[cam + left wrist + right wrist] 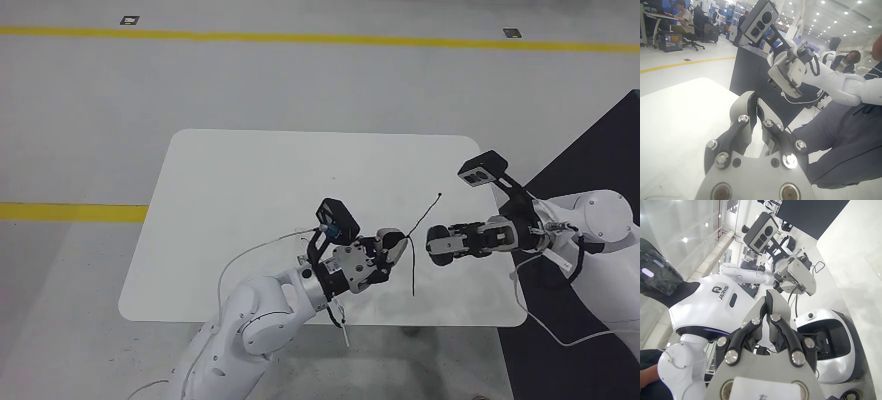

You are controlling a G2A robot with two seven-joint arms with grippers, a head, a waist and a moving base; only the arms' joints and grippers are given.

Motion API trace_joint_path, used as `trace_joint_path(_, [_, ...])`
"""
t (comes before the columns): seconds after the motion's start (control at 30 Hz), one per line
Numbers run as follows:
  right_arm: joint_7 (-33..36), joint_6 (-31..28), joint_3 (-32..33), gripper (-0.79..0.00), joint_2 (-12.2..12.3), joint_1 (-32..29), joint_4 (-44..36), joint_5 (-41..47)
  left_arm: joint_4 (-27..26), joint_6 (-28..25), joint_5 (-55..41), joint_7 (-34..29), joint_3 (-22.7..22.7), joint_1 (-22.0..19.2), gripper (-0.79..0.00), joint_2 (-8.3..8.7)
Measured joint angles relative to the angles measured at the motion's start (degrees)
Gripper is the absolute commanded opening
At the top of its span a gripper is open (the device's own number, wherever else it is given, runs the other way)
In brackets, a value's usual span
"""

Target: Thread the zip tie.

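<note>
- Pale grey floor (pixel 90 120) surrounds the work area in the top view. One yellow line (pixel 300 38) crosses the upper part of the frame, and a wider yellow stripe (pixel 70 212) at the left meets the bench's left side.
- The white bench (pixel 250 190) has rounded corners and a plain top, and takes up the middle of the frame.
- The left gripper (pixel 400 241) sits at lower centre over the bench, pointing toward the right of the frame. Its fingers (pixel 740 108) are drawn in to a thin slit and clamped on the zip tie.
- The zip tie (pixel 425 212) is a thin black strip. One end reaches up and right of the left gripper, the strip bends where it is held, and the other end points toward the bench's lower edge.
- The right gripper (pixel 433 244) is just right of the zip tie and apart from it, facing the left gripper. Its fingers (pixel 780 306) are pressed together pad to pad.
- A dark panel (pixel 600 150) stands at the right edge of the frame, beside the bench's right side.
</note>
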Motion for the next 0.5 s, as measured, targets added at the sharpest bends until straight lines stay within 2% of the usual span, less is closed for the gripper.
trace_joint_path(0.33, [-2.0,1.1,-2.3,-0.785,-1.0,-0.9,0.6,-6.6,-0.7,0.0,0.2,1.1,-0.7,0.5,-0.785,0.07])
trace_joint_path(0.37, [-2.1,0.9,-2.7,-0.773,-1.2,-0.8,0.7,-6.8,-0.8,0.0,0.2,1.1,-0.7,0.5,-0.785,0.07])
trace_joint_path(0.4, [-2.2,0.6,-3.0,-0.714,-1.4,-0.7,0.7,-6.9,-0.8,0.0,0.3,1.1,-0.7,0.5,-0.785,0.07])
trace_joint_path(0.5, [-1.5,-0.9,-3.5,-0.696,-1.9,-0.5,0.7,-6.1,-0.7,0.1,0.3,1.2,-0.7,0.5,-0.785,0.06])
